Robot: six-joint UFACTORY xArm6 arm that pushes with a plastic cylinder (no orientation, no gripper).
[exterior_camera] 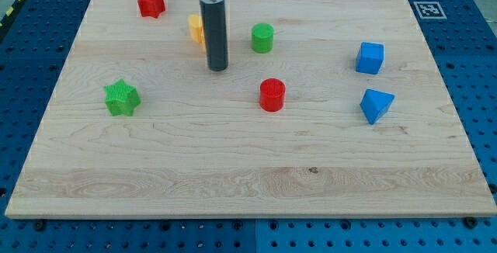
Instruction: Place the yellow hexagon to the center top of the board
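**Yellow hexagon still left of the top centre**

Blue perforated bench [46, 5] surrounds a pale wooden board [248, 175] that carries all the blocks. Going from the view's left, relative to my tip [218, 68]: a green star [122, 98] lies well out to the left and slightly lower; a red star [151, 3] sits up and left near the top edge. The yellow hexagon [196, 29] is just up-left of my tip, partly hidden behind the rod, seemingly touching or almost touching it. To the right, a green cylinder [262, 38] stands above-right and nearby, a red cylinder [272, 95] below-right, and far right a blue cube [370, 57] with a blue wedge-like block [377, 105] beneath it.

There is no gripper here to open or close; the rod merely pushes and holds nothing.

The pushing step looks to be in hand. The hexagon sits left of centre, so the next move likely calls for getting my tip to its lower-left and nudging it right and upward, stopping short of the green cylinder.
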